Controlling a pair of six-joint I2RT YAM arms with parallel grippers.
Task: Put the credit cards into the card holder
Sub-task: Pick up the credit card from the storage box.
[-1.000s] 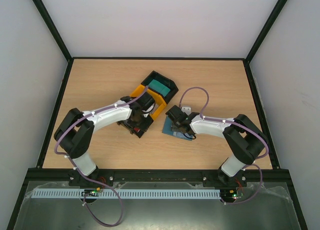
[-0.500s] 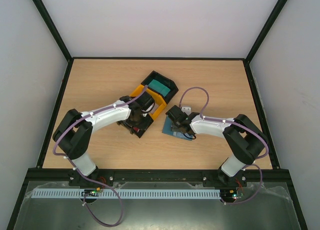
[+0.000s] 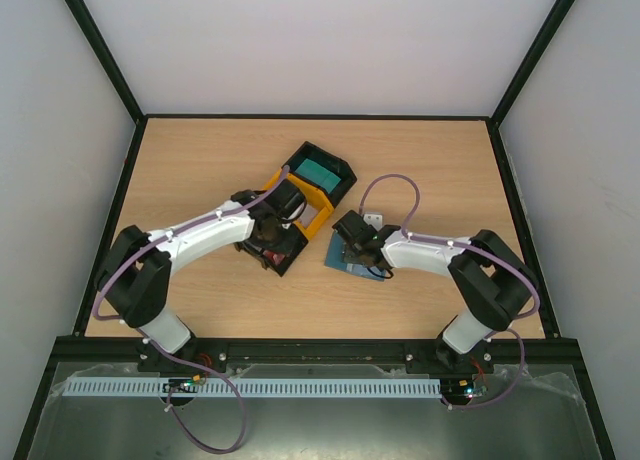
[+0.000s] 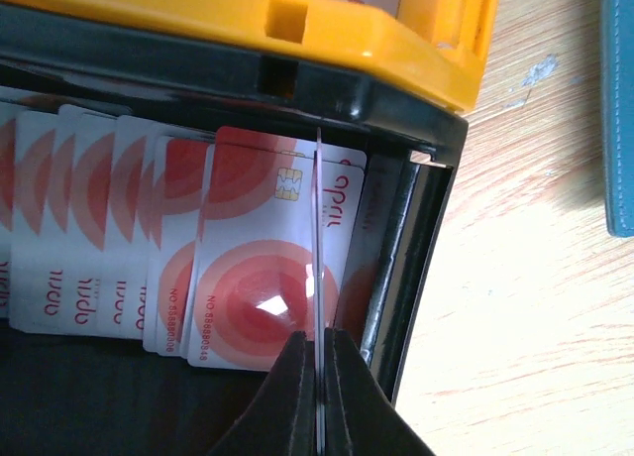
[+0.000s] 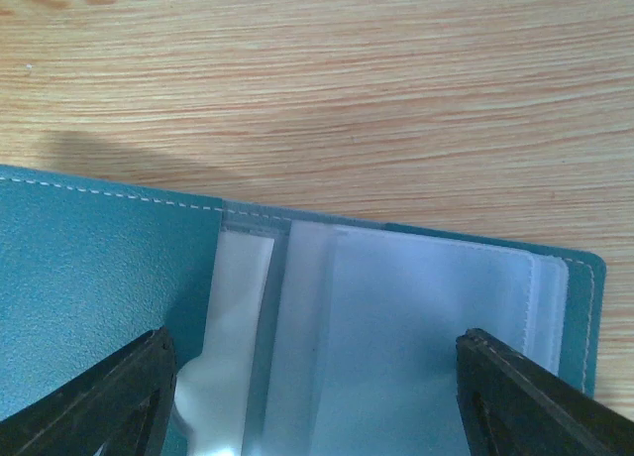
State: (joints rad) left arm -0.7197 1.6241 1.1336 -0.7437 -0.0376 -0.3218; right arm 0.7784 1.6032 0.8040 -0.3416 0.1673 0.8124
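Credit card point(image 4: 319, 233) pinched, left gripper point(image 4: 319, 345); right gripper point(image 5: 315, 339) wide.

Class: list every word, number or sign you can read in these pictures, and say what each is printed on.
"apri…", red, on the front card; its end is unclear.
"NO" plus a row of digits, on that card's edge; digits too blurred.
The cards behind: same print, blurred.
The held card in the left hand, and the card holder: none.

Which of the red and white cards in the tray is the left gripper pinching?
The card seen edge-on as a thin line between the left gripper tips; the other cards sit fanned in the black tray, faces showing.
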